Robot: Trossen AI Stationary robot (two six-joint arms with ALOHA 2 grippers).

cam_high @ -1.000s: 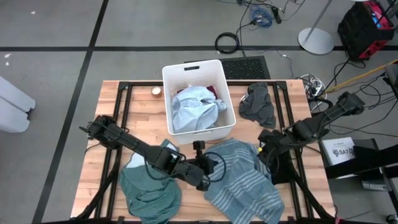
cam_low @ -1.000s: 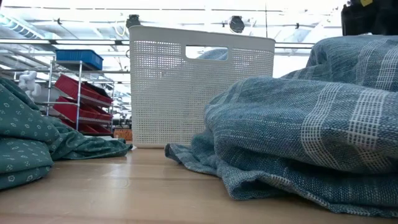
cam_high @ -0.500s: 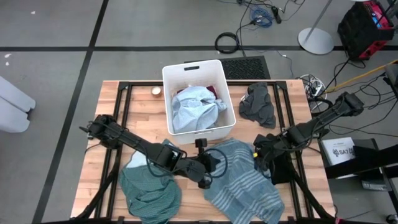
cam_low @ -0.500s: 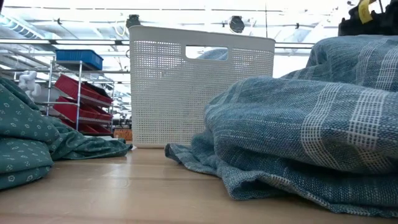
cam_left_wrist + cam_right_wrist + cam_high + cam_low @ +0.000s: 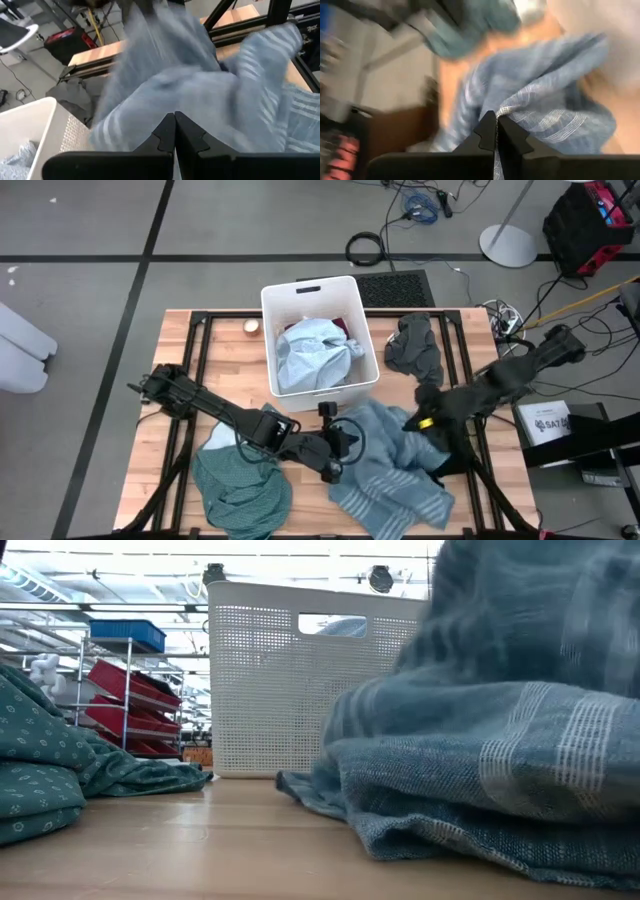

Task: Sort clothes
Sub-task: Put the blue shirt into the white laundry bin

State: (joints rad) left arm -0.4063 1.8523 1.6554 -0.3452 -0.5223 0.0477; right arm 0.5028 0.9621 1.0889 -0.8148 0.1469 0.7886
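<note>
Since a second ago, the right claw [image 5: 424, 423] has clamped shut on the blue-grey striped woven cloth [image 5: 385, 470] at the counter's [image 5: 230, 360] five o'clock. The left claw [image 5: 337, 448], shut, hovers empty above the cloth; pulling could tear the grip loose.

Blue-grey garment [image 5: 385, 470] with pale woven stripes; teal green garment [image 5: 240, 485] with a small light print; light blue garment [image 5: 312, 352] over a maroon piece [image 5: 343, 327] in the white perforated bin [image 5: 292, 292]; dark grey garment [image 5: 415, 348]; light wooden table [image 5: 225, 350] with a black frame.
</note>
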